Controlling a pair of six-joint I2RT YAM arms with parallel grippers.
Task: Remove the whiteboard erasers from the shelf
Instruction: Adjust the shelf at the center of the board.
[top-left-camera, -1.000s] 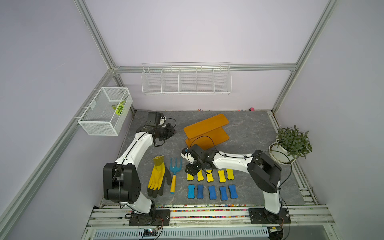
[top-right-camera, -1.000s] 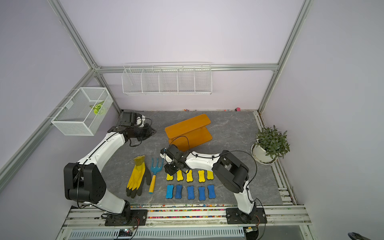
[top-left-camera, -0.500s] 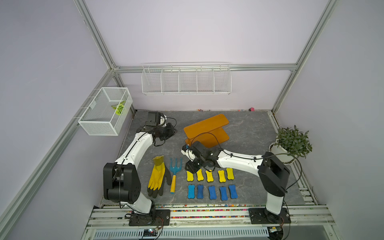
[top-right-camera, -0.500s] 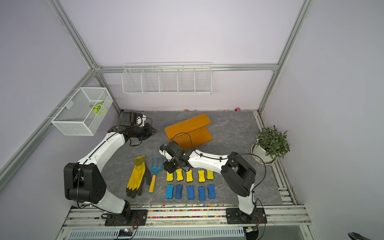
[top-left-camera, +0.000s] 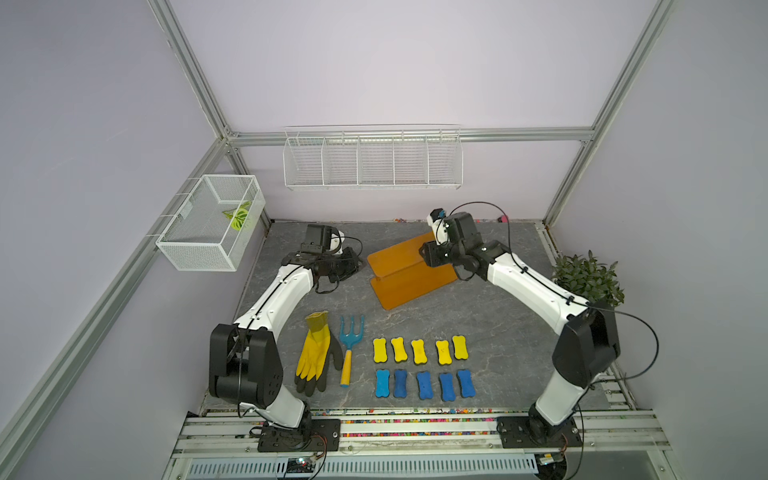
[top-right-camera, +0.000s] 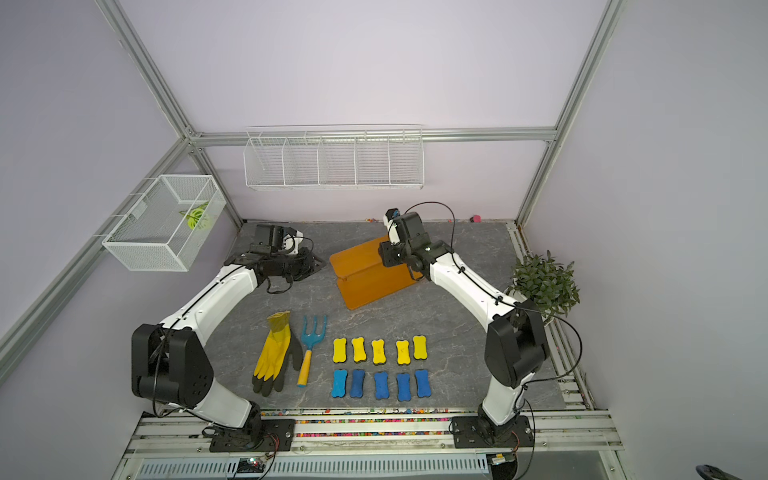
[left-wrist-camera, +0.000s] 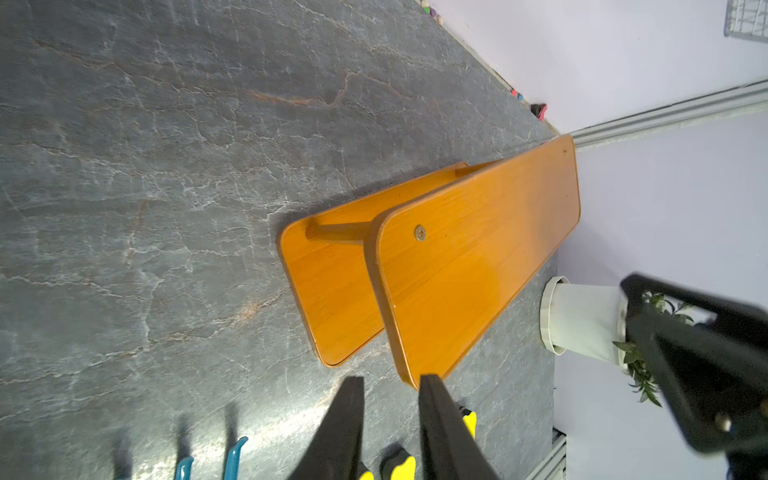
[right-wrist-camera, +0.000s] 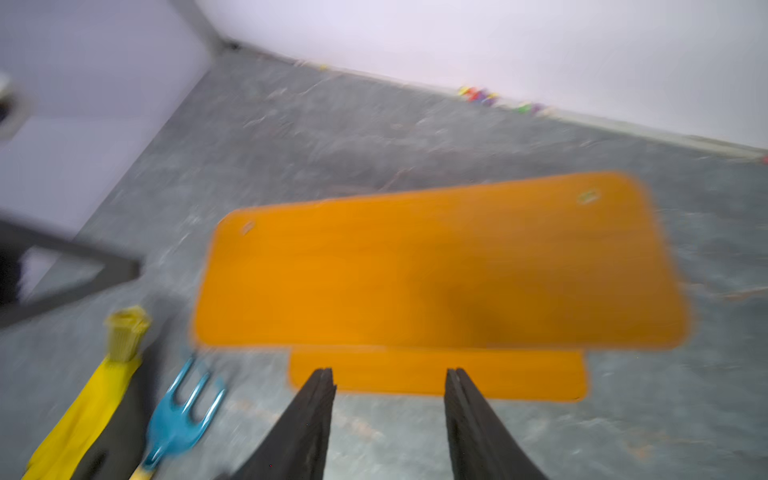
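both top views: shelf (top-left-camera: 409, 270) (top-right-camera: 365, 274) stands on the desk (top-left-camera: 478, 316) toward the back edge, about midway between the side edges and skewed to them, with its upper board behind the lower one. we count ten erasers, all on the desk and off the shelf, in two rows along the front edge. five yellow erasers (top-left-camera: 419, 351) make the rear row and five blue erasers (top-left-camera: 424, 384) the row nearer the front edge. each lies flat, apart from its neighbours and well apart from the shelf. just left of the rows lie a fork (top-left-camera: 349, 345) and a glove (top-left-camera: 314, 353), side by side. left claw (left-wrist-camera: 390, 380): the left wrist view shows its two fingers a little apart with nothing between them, so released. it hangs well above the back left part of the desk, left of the shelf and clear of it, aimed at the shelf's left end. right claw (right-wrist-camera: 388, 374): the right wrist view is blurred, yet the fingers stand plainly apart with only desk and shelf seen between them, so released, holding nothing. in a top view the right wrist hangs over the right end of the upper board. plant (top-left-camera: 588, 278) stands at the right edge. rack (top-left-camera: 372, 183) hangs on the back wall and basket (top-left-camera: 195, 257) on the left wall, a green leaf inside it.
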